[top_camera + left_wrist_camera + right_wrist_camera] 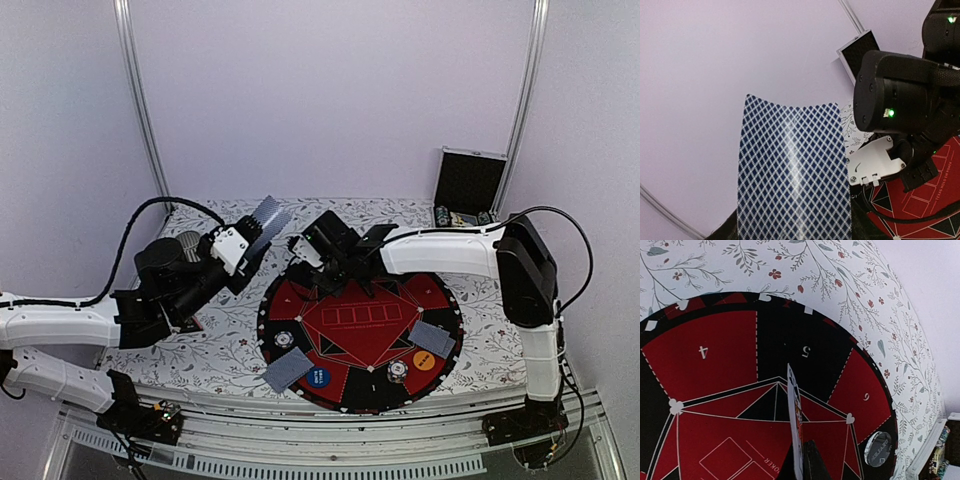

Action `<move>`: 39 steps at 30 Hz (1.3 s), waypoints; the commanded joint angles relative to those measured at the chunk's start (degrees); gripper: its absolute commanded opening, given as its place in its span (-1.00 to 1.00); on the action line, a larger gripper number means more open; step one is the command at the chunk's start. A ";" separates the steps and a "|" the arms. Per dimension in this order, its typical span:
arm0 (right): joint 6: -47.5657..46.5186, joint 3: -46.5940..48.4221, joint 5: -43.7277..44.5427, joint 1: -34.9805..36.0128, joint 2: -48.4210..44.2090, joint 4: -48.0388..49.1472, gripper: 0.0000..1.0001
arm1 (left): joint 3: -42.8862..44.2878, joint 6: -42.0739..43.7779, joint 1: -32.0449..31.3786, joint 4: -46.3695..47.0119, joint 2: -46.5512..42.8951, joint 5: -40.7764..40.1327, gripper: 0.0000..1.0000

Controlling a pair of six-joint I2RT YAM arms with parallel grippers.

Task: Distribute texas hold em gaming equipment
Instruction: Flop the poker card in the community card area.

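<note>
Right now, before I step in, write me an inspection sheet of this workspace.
Surface: floral cloth, with a round red-and-black poker mat at its middle.
Job's things: on the mat's near part, left card, right card, blue disc, orange disc, left chip, right chip.
Clutter: ribbed grey cup beside the left arm; open black case at the back right.
Hands: left hand part open around patterned card, one or several unclear; right hand shut on edge-up card above the mat.
Cables: left cable arches over the left arm, right cable loops by the right arm; neither lies on the mat.
Surroundings: plain walls, metal rails; nothing else seen.
</note>
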 commanded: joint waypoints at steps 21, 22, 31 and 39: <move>-7.52 -1.74 -0.62 6.11 7.98 -7.92 -0.96 | 1.26 -1.11 1.76 2.75 -0.71 0.11 0.04; -7.57 -1.68 -1.33 6.09 8.15 -8.22 -0.96 | 1.20 -1.08 1.76 2.76 -0.74 0.06 0.04; -5.15 1.14 -4.38 6.11 10.30 -13.30 -0.95 | 1.26 -1.10 1.84 2.57 -0.84 -0.03 0.04; -2.23 0.27 -3.85 6.11 9.23 -16.89 -0.95 | 1.23 -1.19 1.78 2.59 -0.84 0.23 0.04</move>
